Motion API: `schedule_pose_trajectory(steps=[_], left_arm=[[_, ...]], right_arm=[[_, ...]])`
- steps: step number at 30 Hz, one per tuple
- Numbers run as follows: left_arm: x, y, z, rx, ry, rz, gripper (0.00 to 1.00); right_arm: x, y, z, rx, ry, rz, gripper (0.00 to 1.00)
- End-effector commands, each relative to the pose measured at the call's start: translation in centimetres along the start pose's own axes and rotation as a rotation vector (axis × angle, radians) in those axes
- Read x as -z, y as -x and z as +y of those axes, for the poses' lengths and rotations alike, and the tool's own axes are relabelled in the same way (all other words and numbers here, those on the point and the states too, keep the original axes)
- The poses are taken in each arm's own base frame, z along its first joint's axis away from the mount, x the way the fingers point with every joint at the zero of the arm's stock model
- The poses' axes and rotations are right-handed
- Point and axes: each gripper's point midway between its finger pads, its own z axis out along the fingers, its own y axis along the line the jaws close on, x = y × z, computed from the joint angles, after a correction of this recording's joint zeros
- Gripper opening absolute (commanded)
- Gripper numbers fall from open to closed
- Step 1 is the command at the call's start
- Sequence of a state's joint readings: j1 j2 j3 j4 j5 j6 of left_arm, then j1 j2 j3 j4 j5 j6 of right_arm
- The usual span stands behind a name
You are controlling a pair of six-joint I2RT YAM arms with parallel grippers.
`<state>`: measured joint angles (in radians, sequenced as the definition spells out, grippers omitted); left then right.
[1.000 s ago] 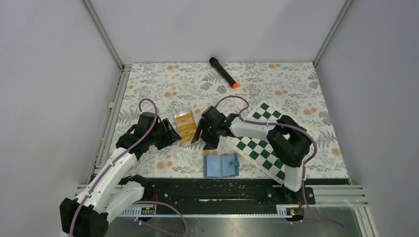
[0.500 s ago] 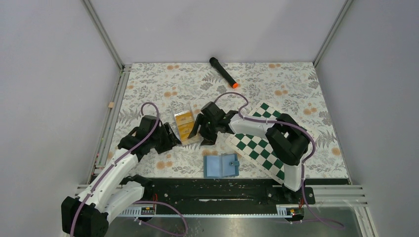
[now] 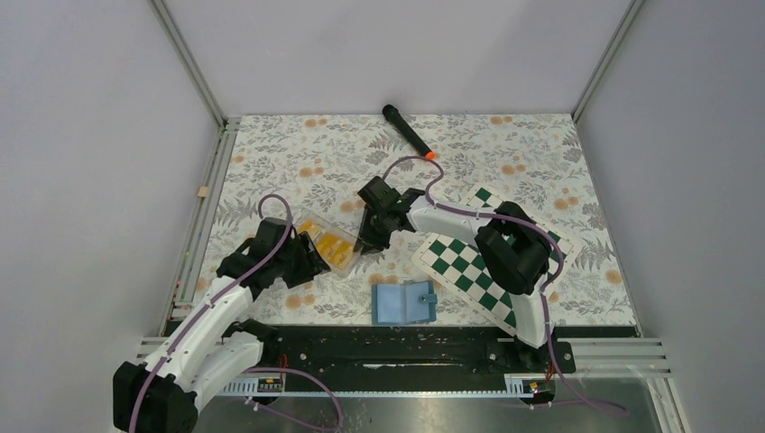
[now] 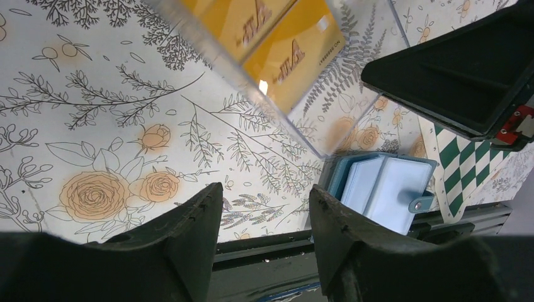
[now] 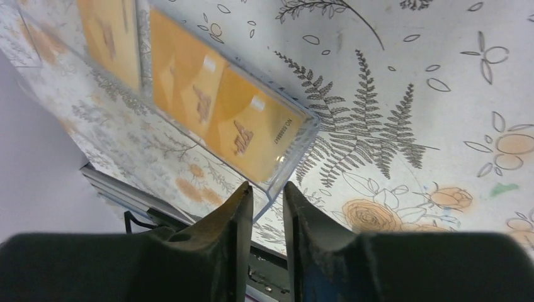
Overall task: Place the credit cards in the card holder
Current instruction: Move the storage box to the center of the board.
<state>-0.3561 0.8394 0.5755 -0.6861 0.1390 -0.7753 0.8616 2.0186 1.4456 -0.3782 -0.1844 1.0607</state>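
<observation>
Orange-yellow credit cards (image 5: 214,113) all in clear plastic tray (image 5: 301,135), left of centre. Blue soft card holder (image 3: 404,303) open at near edge, no cards in. Right claw (image 5: 266,189) pinching tray corner; left claw (image 4: 264,192) released.

floral table (image 3: 541,153), chessboard (image 3: 456,262), blue card holder (image 3: 403,303), microphone (image 3: 406,132)

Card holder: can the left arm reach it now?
Likely yes. The card holder lies open to the right of the left gripper, bare cloth between them. The tray sits just beyond that path, and the left jaws are empty.
</observation>
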Motion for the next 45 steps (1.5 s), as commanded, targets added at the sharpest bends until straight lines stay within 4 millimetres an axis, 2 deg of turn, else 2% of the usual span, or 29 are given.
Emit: schedule_pose_trajectory(steps=[1, 11, 18, 21, 25, 27, 29, 34, 36, 38, 42, 45], left_arm=[[0.2, 0.4, -0.8, -0.017, -0.041, -0.016, 0.53], [-0.6, 0.0, -0.9, -0.016, -0.045, 0.016, 0.52], [1.0, 1.1, -4.5, -0.056, -0.210, -0.016, 0.52], [1.2, 1.6, -5.7, -0.065, -0.250, -0.022, 0.52], [0.5, 2.9, -6.1, -0.081, -0.224, -0.034, 0.50], [0.0, 3.7, -6.0, -0.099, -0.190, -0.044, 0.48], [-0.3, 4.6, -6.2, -0.129, -0.176, -0.062, 0.46], [-1.4, 6.1, -6.5, -0.165, -0.135, -0.074, 0.43], [-2.1, 6.2, -6.5, -0.176, -0.125, -0.052, 0.42], [-2.8, 6.1, -6.4, -0.183, -0.117, -0.035, 0.40], [-3.8, 6.0, -5.8, -0.194, -0.095, -0.025, 0.38], [-4.1, 5.7, -6.0, -0.186, -0.113, -0.016, 0.38]], right_arm=[[1.4, 1.4, -1.2, 0.095, -0.088, -0.037, 0.27], [2.8, 3.5, -1.9, 0.287, -0.164, -0.053, 0.15], [3.6, 4.3, -2.8, 0.441, -0.210, -0.061, 0.16], [4.2, 4.4, -2.9, 0.451, -0.204, -0.054, 0.24], [5.1, 3.6, -2.1, 0.421, -0.142, -0.031, 0.49], [5.3, 2.7, -1.6, 0.383, -0.092, -0.013, 0.57], [5.5, 1.6, -1.6, 0.334, -0.042, 0.004, 0.61], [4.9, 0.7, -0.5, 0.248, 0.064, 0.006, 0.65], [4.2, 0.2, -0.3, 0.258, 0.072, 0.049, 0.63], [3.6, -0.2, -0.7, 0.277, 0.053, 0.079, 0.57], [2.7, -0.8, -2.5, 0.306, -0.012, 0.120, 0.42], [2.6, -0.9, -3.7, 0.348, -0.055, 0.136, 0.26]])
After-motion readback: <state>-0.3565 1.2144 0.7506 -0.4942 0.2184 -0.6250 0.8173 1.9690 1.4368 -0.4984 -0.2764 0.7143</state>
